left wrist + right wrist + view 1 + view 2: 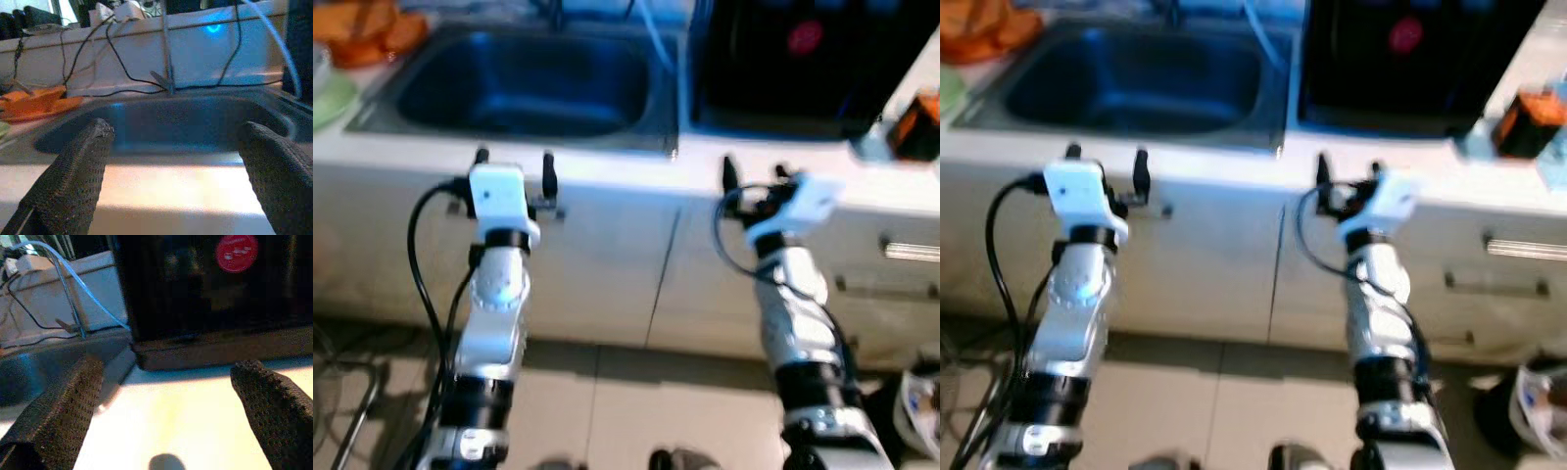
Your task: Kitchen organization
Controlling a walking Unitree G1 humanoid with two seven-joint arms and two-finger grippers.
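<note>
A steel sink (524,83) is set into the white counter (607,166) ahead of me. My left gripper (515,168) is raised at the counter's front edge, before the sink, open with nothing between its fingers (73,181). To the right, my right gripper (754,176) is also open and empty, held at the counter edge in front of a black appliance (803,64) that carries a red round sticker (236,252). An orange cloth (367,34) lies on the counter left of the sink. A small orange and black object (918,127) stands at the far right.
White cabinet fronts (607,264) with drawer handles (911,252) run below the counter. Black cables (117,63) and a pale blue hose (83,289) hang along the wall behind the sink. A tiled floor (607,411) lies under me, with a bag (920,406) at the lower right.
</note>
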